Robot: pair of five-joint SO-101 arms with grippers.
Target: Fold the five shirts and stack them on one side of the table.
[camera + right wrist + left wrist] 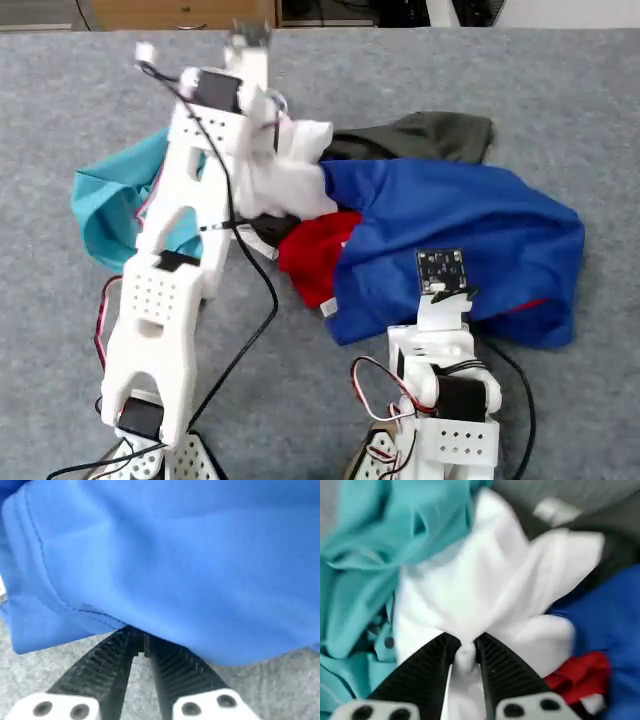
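left wrist view: left gripper [466, 649] w/ white shirt [492, 582] pinched

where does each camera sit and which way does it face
high view: fixed above the table, looking down on the shirts; both arms show.
left wrist view: on the left arm, facing the left gripper, shut on the white shirt.
right wrist view: on the right arm, facing the right gripper, shut empty by the blue shirt.
shared: high and left wrist views both show the white shirt and teal shirt.
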